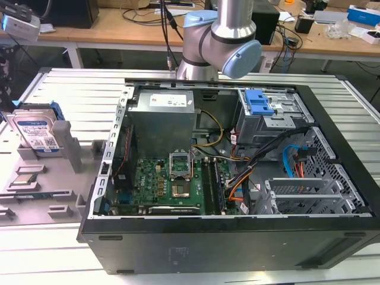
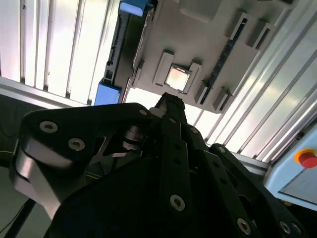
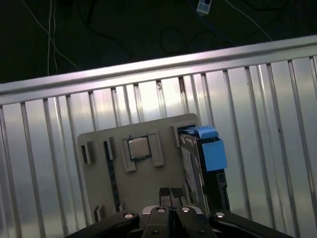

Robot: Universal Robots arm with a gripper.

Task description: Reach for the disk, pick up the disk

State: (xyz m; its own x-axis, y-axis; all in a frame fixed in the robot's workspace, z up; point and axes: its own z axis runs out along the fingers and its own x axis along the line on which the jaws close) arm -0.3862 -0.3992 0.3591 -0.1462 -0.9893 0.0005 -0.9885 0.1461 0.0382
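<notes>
Across the bench (image 1: 71,83): open case (image 1: 237,249) at the exterior view's right, grey tray (image 1: 53,193) at its left. Upright in a tray slot, well apart from the case: disk (image 1: 38,133). Above the tray in the first wrist view: hand (image 3: 171,192), closed tight, holding nothing. Reach step, judging by the gap. Calls for parting the fingers to straddle the disk.
</notes>
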